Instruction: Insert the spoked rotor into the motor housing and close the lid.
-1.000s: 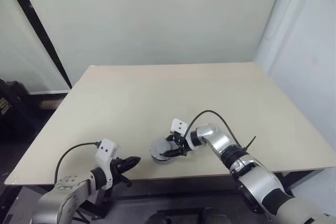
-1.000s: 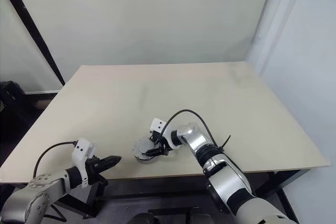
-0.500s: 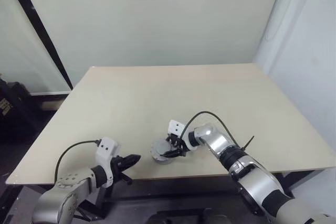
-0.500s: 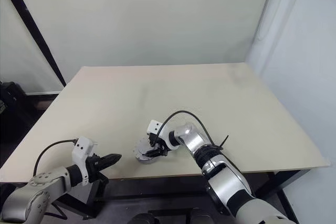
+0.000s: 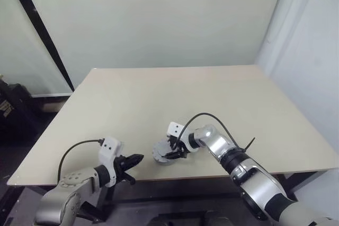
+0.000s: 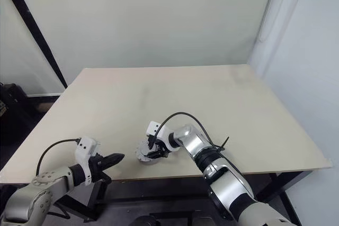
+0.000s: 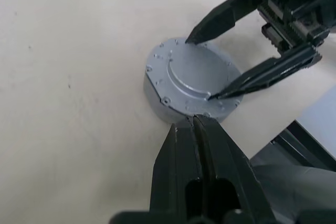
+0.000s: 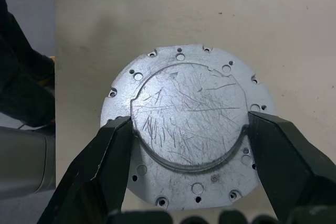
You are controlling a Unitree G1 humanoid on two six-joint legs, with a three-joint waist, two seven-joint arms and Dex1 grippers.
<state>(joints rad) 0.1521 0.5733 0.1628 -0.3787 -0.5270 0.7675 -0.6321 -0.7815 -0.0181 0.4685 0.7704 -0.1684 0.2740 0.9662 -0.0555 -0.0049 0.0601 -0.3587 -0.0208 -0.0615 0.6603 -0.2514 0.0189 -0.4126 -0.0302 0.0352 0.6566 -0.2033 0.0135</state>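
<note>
The motor housing [image 5: 160, 155] is a round grey cup near the table's front edge, its side wall [image 7: 156, 97] showing. The lid [image 8: 189, 95] lies flat on top of it, scratched outer face up, with a raised round centre. My right gripper [image 5: 170, 151] hangs open just over the lid, its two black fingertips [image 8: 126, 127] spread to either side of that raised centre. Whether they touch it I cannot tell. My left gripper [image 5: 139, 158] is shut and empty, a short way left of the housing and pointing at it. The spoked rotor is hidden.
The beige table [image 5: 159, 93] stretches wide behind the housing. Its front edge [image 5: 175, 175] runs close below both grippers. A black cable [image 5: 212, 116] arcs over my right wrist. A wall stands behind the table.
My right wrist has tilted a little while its gripper stayed over the lid. The left gripper and the housing have kept still.
</note>
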